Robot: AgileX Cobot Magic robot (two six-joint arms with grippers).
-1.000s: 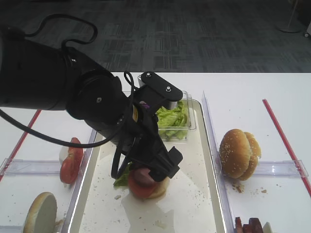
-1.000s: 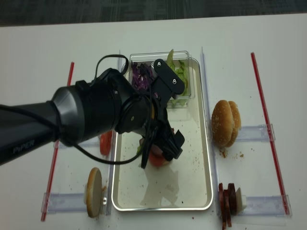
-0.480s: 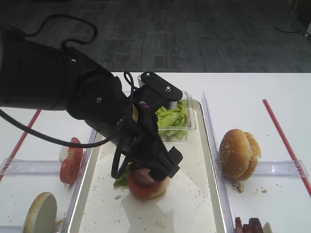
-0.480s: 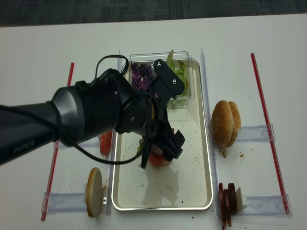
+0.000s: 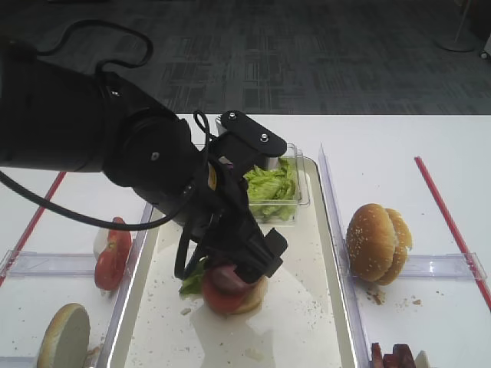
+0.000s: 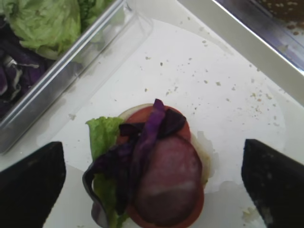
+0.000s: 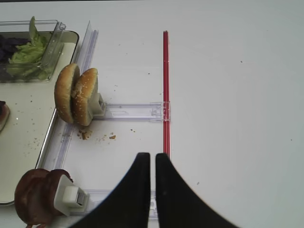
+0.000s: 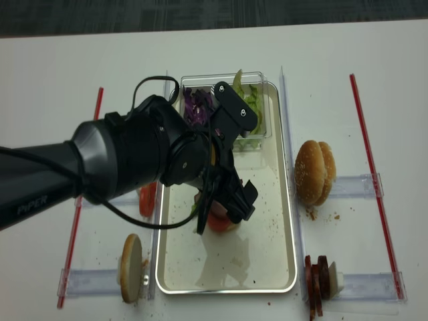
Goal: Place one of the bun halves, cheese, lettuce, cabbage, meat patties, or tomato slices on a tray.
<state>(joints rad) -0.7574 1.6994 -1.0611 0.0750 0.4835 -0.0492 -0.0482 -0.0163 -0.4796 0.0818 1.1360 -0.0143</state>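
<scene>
Several purple cabbage [image 6: 142, 147] strips draped over patty and tomato.
Left claw [image 6: 152, 175] spread wide, hovering above stack on tray [image 5: 326, 230]; right claw [image 7: 150, 164] pinched shut, empty.

- We see our left arm [image 8: 127, 160] as thick, rounded, matte black segments, with "PiPER" lettered in grey near its base.
- A black cable [image 5: 100, 38] loops above it.
- Its flat black wrist plate [image 5: 252, 138] carries 2 silver screws.
- Our right gripper [image 7: 147, 190] has 2 curved black fingers.

Cabbage [image 6: 142, 147] lies on patty [image 6: 168, 178] in tray [image 6: 223, 85].
</scene>
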